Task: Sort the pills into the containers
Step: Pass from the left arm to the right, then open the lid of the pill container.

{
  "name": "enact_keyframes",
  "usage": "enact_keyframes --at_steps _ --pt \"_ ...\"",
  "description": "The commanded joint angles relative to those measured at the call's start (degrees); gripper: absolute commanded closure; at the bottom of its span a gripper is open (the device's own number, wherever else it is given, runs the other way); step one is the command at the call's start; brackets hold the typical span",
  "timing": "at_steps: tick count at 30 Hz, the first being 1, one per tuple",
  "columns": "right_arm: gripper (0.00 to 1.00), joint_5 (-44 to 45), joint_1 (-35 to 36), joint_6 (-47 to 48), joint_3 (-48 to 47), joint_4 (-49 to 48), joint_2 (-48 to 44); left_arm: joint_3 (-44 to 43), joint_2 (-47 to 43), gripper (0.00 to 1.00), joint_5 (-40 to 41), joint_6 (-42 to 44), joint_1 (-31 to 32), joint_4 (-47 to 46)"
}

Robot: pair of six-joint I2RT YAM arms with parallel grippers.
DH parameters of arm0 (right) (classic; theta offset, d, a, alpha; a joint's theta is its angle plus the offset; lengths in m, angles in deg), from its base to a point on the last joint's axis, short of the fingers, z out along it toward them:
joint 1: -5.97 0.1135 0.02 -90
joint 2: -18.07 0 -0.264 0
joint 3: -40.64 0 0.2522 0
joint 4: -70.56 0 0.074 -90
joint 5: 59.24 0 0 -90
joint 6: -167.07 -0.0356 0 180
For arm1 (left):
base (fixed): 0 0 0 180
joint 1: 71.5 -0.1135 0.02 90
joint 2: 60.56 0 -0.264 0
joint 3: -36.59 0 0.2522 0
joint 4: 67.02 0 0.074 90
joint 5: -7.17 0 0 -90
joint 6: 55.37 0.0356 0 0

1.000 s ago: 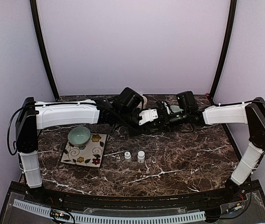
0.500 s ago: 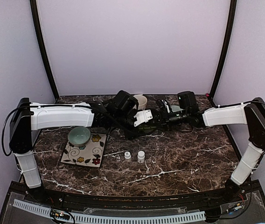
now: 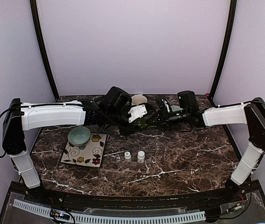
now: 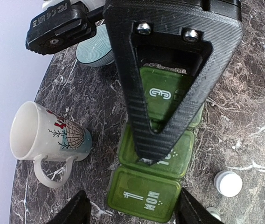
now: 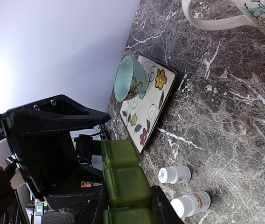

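Near the table's (image 3: pixel 193 158) far edge the right claw (image 5: pixel 130 206) seems clamped on the green pill box (image 4: pixel 146 196), so the left claw (image 4: pixel 135 210), wide open and empty astride its end lid, could twist it loose or bump the mug (image 4: pixel 48 135) alongside

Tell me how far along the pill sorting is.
Nothing looks done: the small pill bottle and taller pill bottle stand capped, and the green pill box shows shut lids. In hand: the right gripper clamps the pill box while the open left gripper hovers at its end compartment. Remaining: opening lids and bottles, then sorting pills.
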State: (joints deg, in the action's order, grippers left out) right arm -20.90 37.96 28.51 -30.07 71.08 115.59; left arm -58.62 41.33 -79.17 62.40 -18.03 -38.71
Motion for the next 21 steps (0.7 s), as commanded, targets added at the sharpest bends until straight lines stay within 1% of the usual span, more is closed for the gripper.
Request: enact_keyframes --at_steps 1,11,21 --pt "1.0 -0.26 0.63 0.36 -2.28 0.93 -0.1 0.3 -2.61 0.38 -0.28 0.22 -0.04 0.03" --pt "1.0 -0.04 1.29 0.58 -3.45 4.38 -0.14 -1.31 -1.34 0.4 -0.32 2.85 0.35 1.3" --pt "1.0 -0.64 2.11 -0.88 -2.8 5.25 0.68 -2.37 -0.47 0.52 -1.44 6.45 1.27 1.91"
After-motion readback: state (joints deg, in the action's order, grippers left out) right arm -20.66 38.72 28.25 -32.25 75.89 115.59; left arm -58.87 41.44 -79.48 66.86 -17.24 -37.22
